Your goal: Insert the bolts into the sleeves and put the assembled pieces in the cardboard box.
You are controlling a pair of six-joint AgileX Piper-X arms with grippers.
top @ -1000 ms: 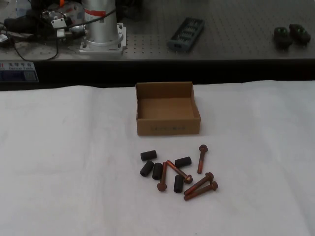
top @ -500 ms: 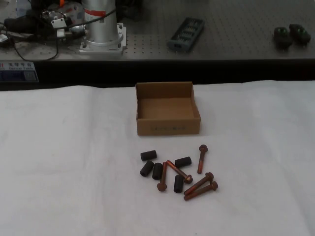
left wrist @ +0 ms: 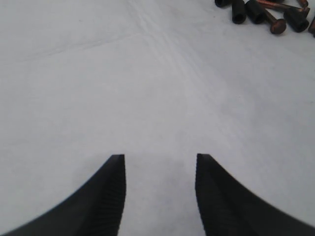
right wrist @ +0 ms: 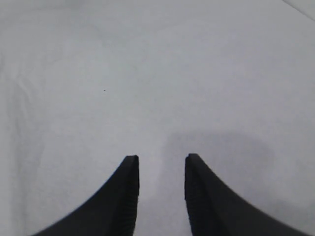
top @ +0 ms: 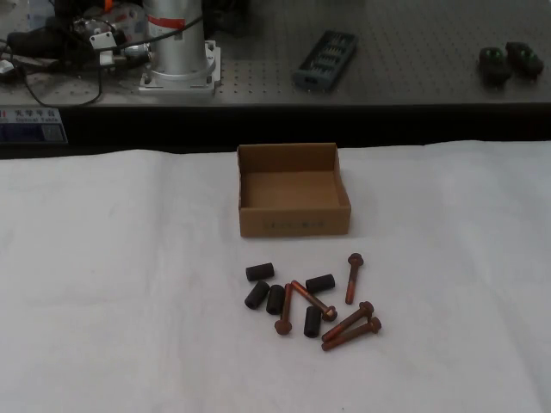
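Left gripper (left wrist: 160, 157) hovers low over the white cloth (left wrist: 147, 88), black ribbed fingers parted to a middling gap, nothing between them. Right gripper (right wrist: 161, 157) hangs over the same cloth with a narrower gap, and it's empty too.

Now the line-up that matters. The left wrist camera catches the heap far out ahead of its gripper, with stubby matte-black sleeves (left wrist: 238, 10) and a coppery flanged bolt head (left wrist: 278, 25). The right wrist camera looks down on plain cloth, so I'd call the left arm the nearer one, though well apart from its target.

From above, the cardboard box (top: 294, 225) sits open-topped with low brown walls and no pieces in it. The heap lies near it at 6 o'clock, not touching. Five bolts (top: 312, 299) in dull copper-brown metal are tangled among five dark sleeves, and none is threaded yet.

The lone bolt (top: 353, 278) at the heap's 2 o'clock edge lies clear of the rest. Its long axis runs roughly 12-to-6, with the head toward the box. The pair (top: 350, 327) at 4 o'clock lies side by side along 2-to-8. That lone one looks like the cleanest pick to me, jaws closing across the shank
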